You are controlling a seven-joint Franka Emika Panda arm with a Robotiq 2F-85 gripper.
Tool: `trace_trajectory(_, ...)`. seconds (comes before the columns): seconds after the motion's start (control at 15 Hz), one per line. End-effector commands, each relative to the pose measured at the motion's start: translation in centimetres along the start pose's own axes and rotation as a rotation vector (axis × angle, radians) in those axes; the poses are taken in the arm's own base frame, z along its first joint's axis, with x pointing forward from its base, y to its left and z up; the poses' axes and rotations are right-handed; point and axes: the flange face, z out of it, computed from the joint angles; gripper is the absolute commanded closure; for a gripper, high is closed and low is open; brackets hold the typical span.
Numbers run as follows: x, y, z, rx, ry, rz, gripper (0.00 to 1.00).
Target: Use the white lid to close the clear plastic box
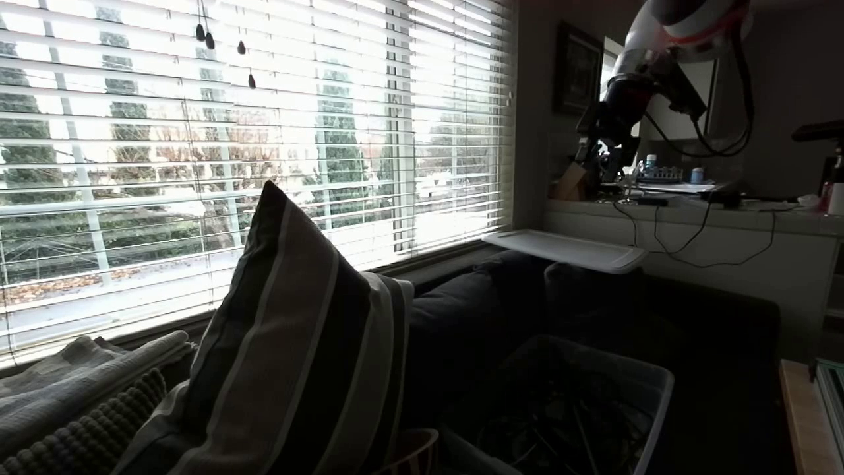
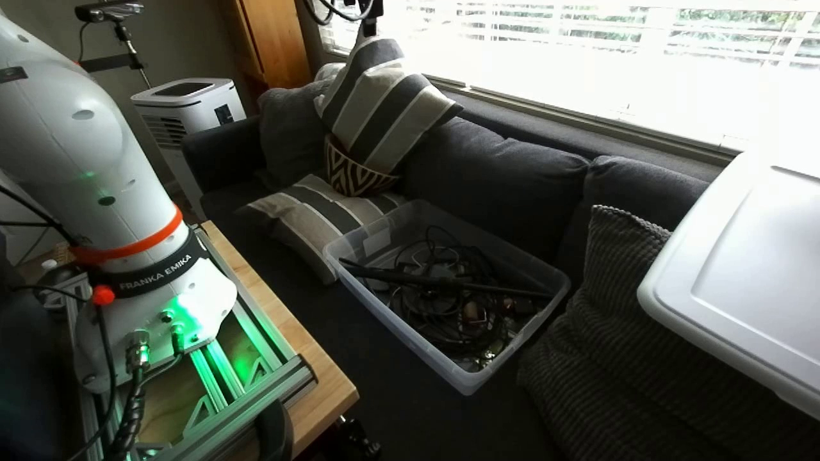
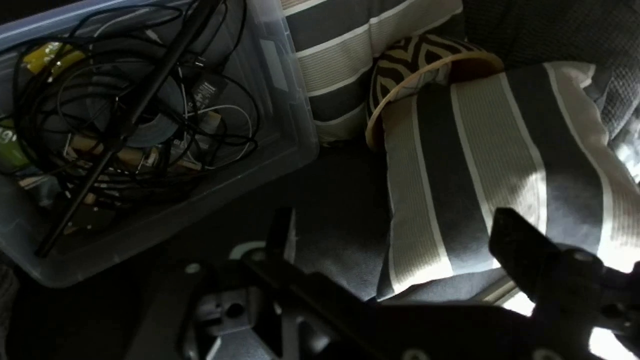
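The white lid (image 1: 567, 252) lies flat on top of the sofa cushions at the far end in an exterior view; it also shows at the right edge in an exterior view (image 2: 756, 275), partly cut off. It is out of the wrist view. The clear plastic box (image 2: 410, 346) stands uncovered on the sofa seat, holding black cables and a long black rod. It also shows in an exterior view (image 1: 659, 396) and at the upper left of the wrist view (image 3: 297, 107). My gripper (image 3: 392, 225) is open and empty, above the sofa, apart from box and lid. It also shows in an exterior view (image 1: 605, 161).
A striped cushion (image 2: 391, 105) leans in a patterned basket (image 2: 349, 173), beside a flat striped cushion (image 2: 320, 205). A grey ribbed cushion (image 2: 615, 346) stands between box and lid. Window blinds (image 1: 264, 132) line the sofa's back. The robot's wooden table (image 2: 327, 378) edges the sofa.
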Motion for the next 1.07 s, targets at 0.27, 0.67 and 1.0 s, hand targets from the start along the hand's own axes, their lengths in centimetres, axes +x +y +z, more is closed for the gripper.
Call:
trace_trajectory(0.27,5.3,15.1,2.8,0.29,0.126,0.293,0.0)
trace_trajectory(0.67,6.5,25.9,5.8,0.477,0.253,0.551,0.0)
trace_trajectory(1.0,5.2,35.0,7.4,0.552,0.359,0.749,0.0)
